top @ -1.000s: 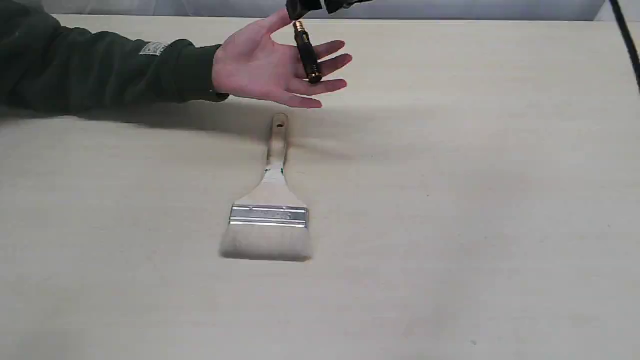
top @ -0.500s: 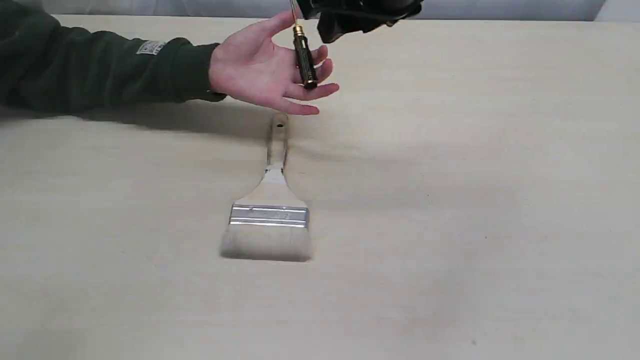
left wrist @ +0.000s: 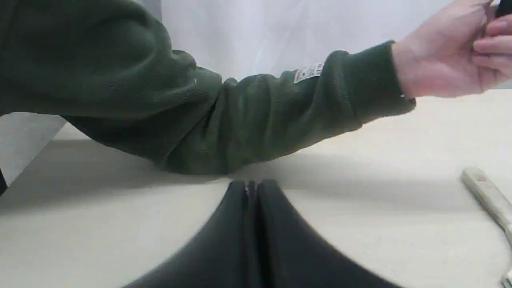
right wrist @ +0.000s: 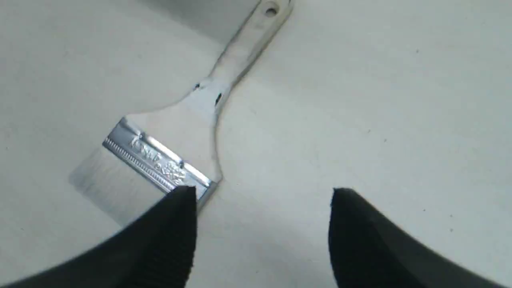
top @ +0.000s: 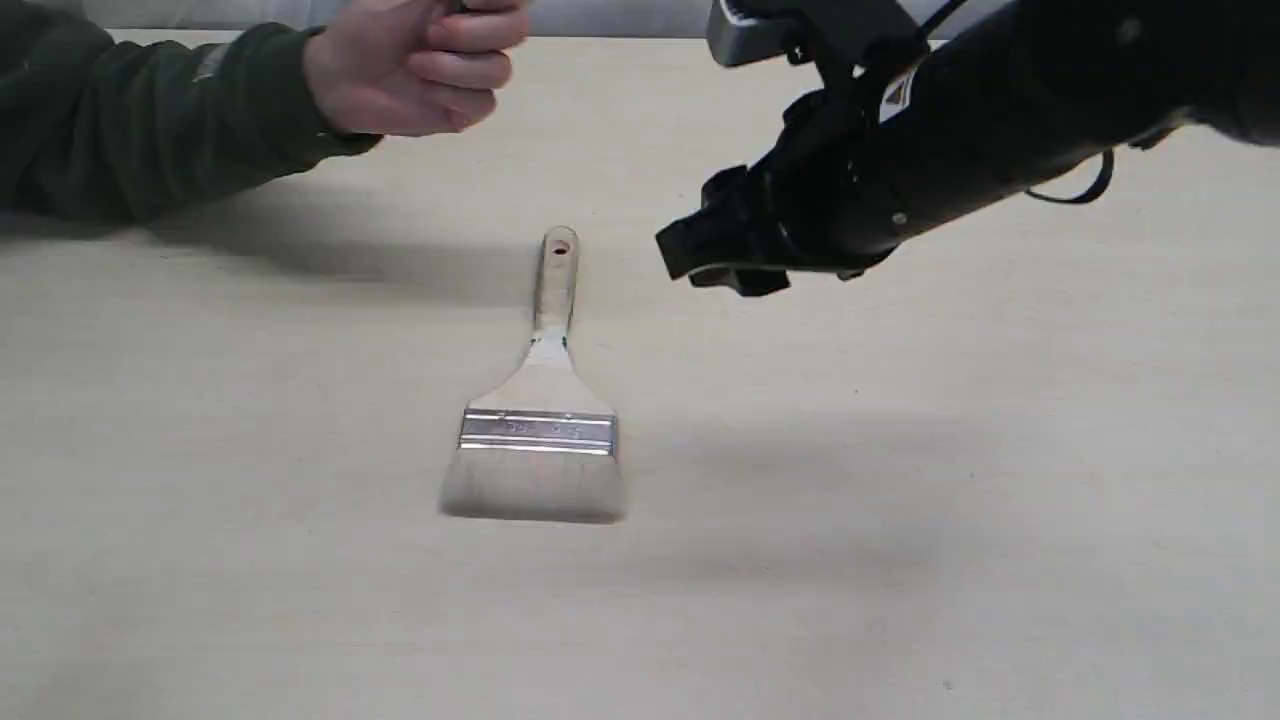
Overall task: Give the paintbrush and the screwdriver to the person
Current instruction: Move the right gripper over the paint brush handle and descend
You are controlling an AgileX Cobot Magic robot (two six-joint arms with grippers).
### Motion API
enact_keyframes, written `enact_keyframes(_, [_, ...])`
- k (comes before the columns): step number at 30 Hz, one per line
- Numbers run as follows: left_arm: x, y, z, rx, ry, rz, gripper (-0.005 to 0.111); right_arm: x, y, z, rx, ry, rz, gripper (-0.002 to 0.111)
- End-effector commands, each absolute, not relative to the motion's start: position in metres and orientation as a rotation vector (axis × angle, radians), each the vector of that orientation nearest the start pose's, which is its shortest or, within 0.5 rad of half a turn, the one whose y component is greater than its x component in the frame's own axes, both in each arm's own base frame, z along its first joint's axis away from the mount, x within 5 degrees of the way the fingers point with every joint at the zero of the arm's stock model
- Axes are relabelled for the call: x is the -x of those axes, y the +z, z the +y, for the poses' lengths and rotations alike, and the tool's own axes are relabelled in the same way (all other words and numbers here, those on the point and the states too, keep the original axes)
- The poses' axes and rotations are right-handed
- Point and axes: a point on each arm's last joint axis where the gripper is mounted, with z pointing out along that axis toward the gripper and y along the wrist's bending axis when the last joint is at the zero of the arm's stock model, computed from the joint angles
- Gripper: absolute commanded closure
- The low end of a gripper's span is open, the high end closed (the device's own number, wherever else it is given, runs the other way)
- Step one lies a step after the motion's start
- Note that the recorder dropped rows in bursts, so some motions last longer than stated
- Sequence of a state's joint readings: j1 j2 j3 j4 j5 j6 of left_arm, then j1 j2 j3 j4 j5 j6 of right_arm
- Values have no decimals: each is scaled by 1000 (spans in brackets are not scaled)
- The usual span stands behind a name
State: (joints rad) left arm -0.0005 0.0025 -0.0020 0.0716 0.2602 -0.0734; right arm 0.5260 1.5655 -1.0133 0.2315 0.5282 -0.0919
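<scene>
The paintbrush [top: 540, 400] lies flat mid-table, its pale handle pointing to the far side and its bristles toward the near edge. The person's hand [top: 415, 65] is closed in a fist at the far left, above the table. Only a dark end of the screwdriver [left wrist: 505, 7] shows out of that fist. My right gripper [top: 712, 262] hangs open and empty in the air, just right of the brush handle. In the right wrist view the right gripper [right wrist: 262, 196] stands beside the brush's ferrule [right wrist: 156, 160]. My left gripper [left wrist: 251, 188] is shut and empty, up in the air over the table near the green sleeve [left wrist: 248, 120].
The person's forearm [top: 150, 120] lies across the far left of the pale table [top: 900, 550]. My black right arm [top: 980, 120] reaches in from the upper right, with a cable looping under it. A grey wall runs behind the table's far edge.
The right gripper let go of the screwdriver, and the hand closed on it and drew back up and to the left. The right arm swung down and right, toward the brush.
</scene>
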Motion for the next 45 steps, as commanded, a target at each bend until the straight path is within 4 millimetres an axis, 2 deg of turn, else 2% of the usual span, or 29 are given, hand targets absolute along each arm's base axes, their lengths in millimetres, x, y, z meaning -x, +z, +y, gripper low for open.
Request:
enact_keyframes(1, [-55,191,1,15,2,1733,107,-272,229,175,567,412,2522,55])
enact_keyframes(5, [-55,191,1,13,4,1731,107,-275,217,180,574,440,2548,55])
enact_keyframes(10, [-55,191,1,13,4,1731,107,-288,205,189,558,456,2581,55])
enact_keyframes(25, [-55,191,1,13,4,1731,107,-331,189,226,541,579,2676,55])
enact_keyframes(30, [-55,191,1,13,4,1731,107,-334,177,248,615,576,2688,55])
enact_keyframes(34, [-55,190,1,15,2,1734,107,-342,168,259,578,590,2713,55])
enact_keyframes(45, [-55,190,1,15,2,1734,107,-353,143,262,541,477,2819,55])
